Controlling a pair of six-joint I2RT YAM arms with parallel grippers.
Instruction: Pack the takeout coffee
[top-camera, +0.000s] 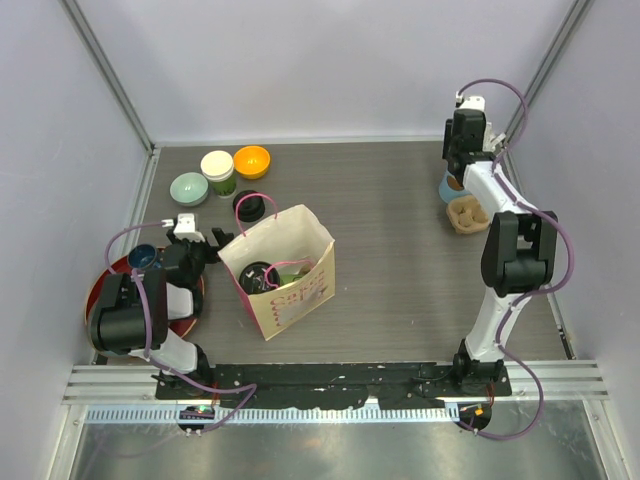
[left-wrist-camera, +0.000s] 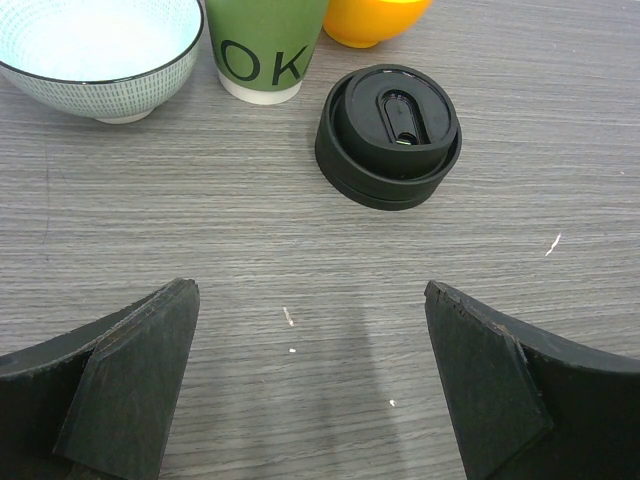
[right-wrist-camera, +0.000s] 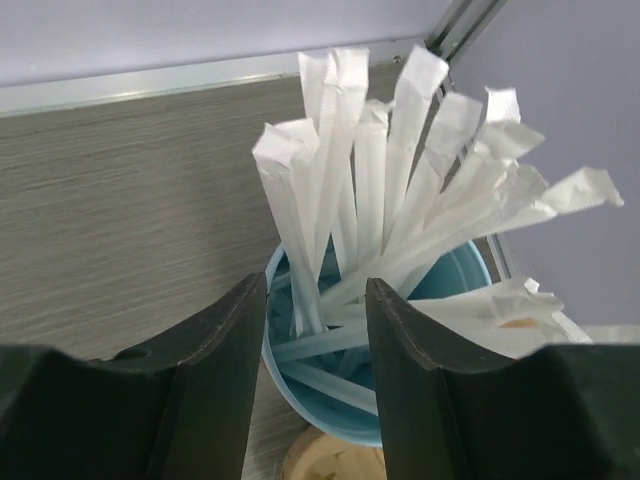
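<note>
Right pincer (right-wrist-camera: 315, 290) sat half closed around the straws (right-wrist-camera: 400, 150); I could not tell if it held one. Left pincer (left-wrist-camera: 310, 300) hung spread wide near the black lid (left-wrist-camera: 390, 135).

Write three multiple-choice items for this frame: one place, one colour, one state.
1. Where does the black lid lie? A on a cup; B on the table; C in a claw.
2. What colour is the straw cup? A red; B orange; C light blue.
3. How is the left claw? A open, empty; B shut on the lid; C shut on a straw.
Key: B, it rests on bare wood near the green cup; C, blue rim below the straws; A, jaws wide apart, nothing between.
</note>
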